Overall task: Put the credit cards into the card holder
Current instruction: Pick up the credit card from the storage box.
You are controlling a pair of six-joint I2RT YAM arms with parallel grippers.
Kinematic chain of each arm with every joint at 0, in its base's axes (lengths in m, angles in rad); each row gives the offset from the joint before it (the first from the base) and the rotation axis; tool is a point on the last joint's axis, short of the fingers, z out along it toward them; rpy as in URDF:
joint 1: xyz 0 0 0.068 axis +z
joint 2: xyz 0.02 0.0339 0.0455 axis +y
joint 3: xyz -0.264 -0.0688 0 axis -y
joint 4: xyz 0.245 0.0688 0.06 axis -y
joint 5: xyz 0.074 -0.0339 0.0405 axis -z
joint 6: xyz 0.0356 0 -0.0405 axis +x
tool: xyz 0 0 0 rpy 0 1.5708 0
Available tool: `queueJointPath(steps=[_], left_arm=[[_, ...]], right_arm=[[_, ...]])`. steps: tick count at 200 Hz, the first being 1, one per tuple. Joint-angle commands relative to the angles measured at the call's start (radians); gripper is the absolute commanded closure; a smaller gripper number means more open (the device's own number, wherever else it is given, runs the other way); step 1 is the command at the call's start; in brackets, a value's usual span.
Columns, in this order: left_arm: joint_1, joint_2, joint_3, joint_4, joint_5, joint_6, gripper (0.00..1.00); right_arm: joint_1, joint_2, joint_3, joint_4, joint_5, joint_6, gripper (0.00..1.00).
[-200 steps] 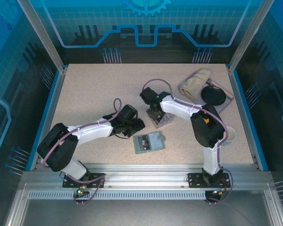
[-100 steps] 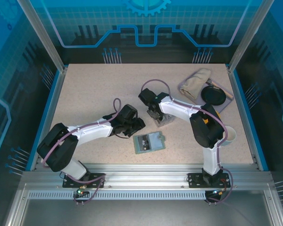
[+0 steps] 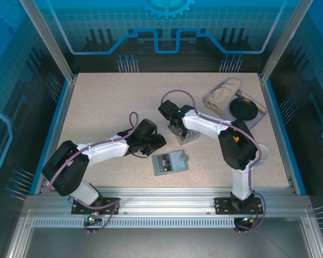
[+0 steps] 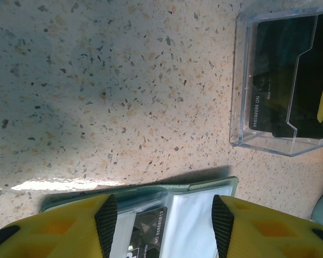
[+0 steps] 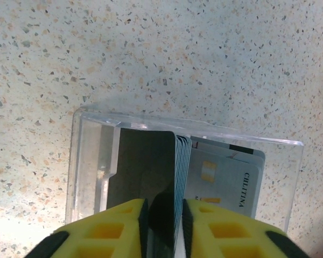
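Speckled beige tabletop (image 3: 97, 107) inside a blue-lit enclosure carries a small clear plastic box (image 5: 91, 145) near its middle. Nearer the arms lies the flat grey-green folding card holder (image 3: 170, 162), open. Thin, stiff plastic credit cards (image 5: 151, 161) sit packed together in the box, a dark one facing out, with a pale card (image 5: 226, 172) to one side of them.

The trouble I would expect is that the pinch seems to take several cards at once, so a lift could fan them out or drop some. The light, loose box might also ride up or tip with them.

The right gripper (image 5: 162, 215) has its yellow jaws narrowed onto the dark card and those packed against it. The left gripper (image 4: 164, 215) hangs over the card holder's edge with its jaws wide apart, holding nothing. Whether it touches the wallet I cannot tell.
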Motion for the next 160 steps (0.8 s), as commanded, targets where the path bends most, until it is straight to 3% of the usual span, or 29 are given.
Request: queueJointPath(steps=[1,53,100,121,160], left_arm=[[0.007,-0.009,-0.014,0.011,0.023,-0.006,0.47],[0.007,-0.009,-0.014,0.011,0.023,-0.004,0.47],[0.009,-0.032,-0.020,0.018,0.022,0.005,0.47],[0.019,-0.070,-0.040,0.052,0.039,0.011,0.47],[0.064,-0.170,-0.130,0.224,0.130,-0.022,0.42]], right_arm=[[0.003,-0.031,0.008,-0.026,0.008,-0.001,0.80],[-0.001,-0.052,0.019,-0.047,-0.038,0.010,0.91],[-0.026,-0.141,0.019,-0.078,-0.185,0.071,0.96],[-0.051,-0.220,-0.008,-0.066,-0.292,0.107,0.97],[-0.164,-0.378,-0.107,0.009,-0.603,0.223,0.98]])
